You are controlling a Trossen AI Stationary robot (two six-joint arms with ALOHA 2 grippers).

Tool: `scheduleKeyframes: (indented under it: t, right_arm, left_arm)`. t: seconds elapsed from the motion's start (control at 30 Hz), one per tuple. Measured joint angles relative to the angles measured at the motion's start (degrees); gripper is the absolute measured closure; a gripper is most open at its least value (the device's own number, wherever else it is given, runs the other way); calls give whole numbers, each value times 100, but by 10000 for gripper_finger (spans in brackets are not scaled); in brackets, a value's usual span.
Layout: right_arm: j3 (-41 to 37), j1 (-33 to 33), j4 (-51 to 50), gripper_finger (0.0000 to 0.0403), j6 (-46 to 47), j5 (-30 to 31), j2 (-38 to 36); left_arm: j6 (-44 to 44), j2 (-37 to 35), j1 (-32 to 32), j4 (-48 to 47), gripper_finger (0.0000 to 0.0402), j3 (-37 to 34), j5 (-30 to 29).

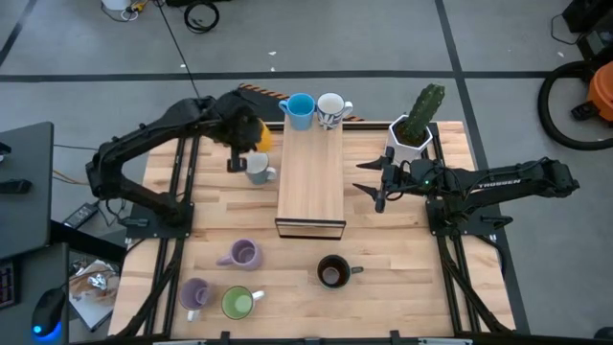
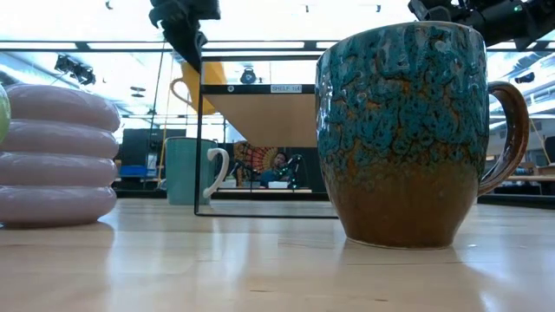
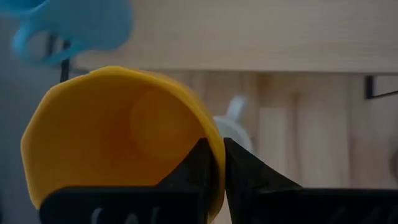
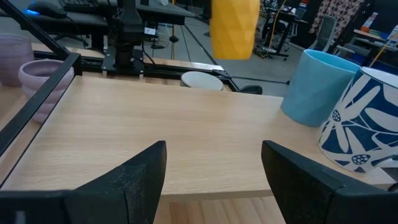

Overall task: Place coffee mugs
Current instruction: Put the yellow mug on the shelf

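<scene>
High view: butcher-block table (image 1: 383,287), grey floor (image 1: 383,38); left gripper (image 1: 251,135) clamps orange mug (image 1: 257,134).

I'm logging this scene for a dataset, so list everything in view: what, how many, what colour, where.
orange mug: 1, orange, held in the air left of the shelf's far end
blue mug: 1, light blue, far end of the shelf top
patterned mug: 1, white with blue, beside the blue mug
teal mug: 1, grey-teal with white inside, on the table left of the shelf
lavender mugs: 2, near left of the table
green mug: 1, green, near edge
brown mug: 1, dark, in front of the shelf
shelf: 1, light wood, black frame, table centre
cactus pot: 1, white, far right
left gripper: shut on the orange mug's rim
right gripper: open, right of the shelf
</scene>
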Motion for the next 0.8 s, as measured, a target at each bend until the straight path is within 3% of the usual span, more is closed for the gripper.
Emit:
scheduleKeyframes:
  t: [0.17, 0.6, 0.8]
  right_arm:
    - [0, -1, 75, 134, -5, 0, 0]
    - [0, -2, 44, 134, -14, 0, 0]
    - [0, 0, -2, 134, -9, 0, 0]
  left_arm:
    - [103, 380, -402, -2, 369, 225, 101]
    - [523, 2383, -529, -951, 368, 2836, 373]
    - [617, 2808, -521, -1008, 368, 3101, 381]
